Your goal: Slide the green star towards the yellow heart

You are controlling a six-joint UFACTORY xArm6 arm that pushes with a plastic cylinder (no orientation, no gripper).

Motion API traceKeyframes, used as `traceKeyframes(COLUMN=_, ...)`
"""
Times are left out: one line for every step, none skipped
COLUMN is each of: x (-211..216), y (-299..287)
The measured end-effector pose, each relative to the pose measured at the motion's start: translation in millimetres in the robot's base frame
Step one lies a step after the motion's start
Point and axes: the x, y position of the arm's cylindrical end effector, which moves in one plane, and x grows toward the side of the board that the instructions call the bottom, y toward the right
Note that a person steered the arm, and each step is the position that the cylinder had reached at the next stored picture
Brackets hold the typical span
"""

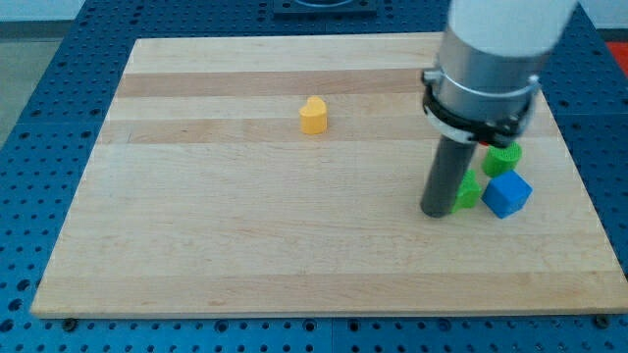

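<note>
The yellow heart (pixel 313 115) sits on the wooden board (pixel 245 226) a little above the middle, left of centre. A green block (pixel 469 190), partly hidden behind my rod so its shape is unclear, lies at the view's right. My tip (pixel 436 212) rests on the board touching that green block's left side. A second green block (pixel 505 155), round-looking, lies just above and right of it, partly under the arm. The yellow heart is far to the upper left of my tip.
A blue cube (pixel 507 193) sits right of the lower green block, touching it. A sliver of a red block (pixel 488 146) shows under the arm's body. The arm's grey body (pixel 488 69) covers the board's upper right. A blue perforated table (pixel 39 118) surrounds the board.
</note>
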Motion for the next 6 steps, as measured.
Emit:
traceKeyframes(x=29.0, y=15.2)
traceKeyframes(x=39.9, y=57.9)
traceKeyframes(x=26.6, y=144.6)
traceKeyframes(x=-16.8, y=156.3)
traceKeyframes(x=-23.1, y=116.0)
traceKeyframes(x=-20.5, y=82.3)
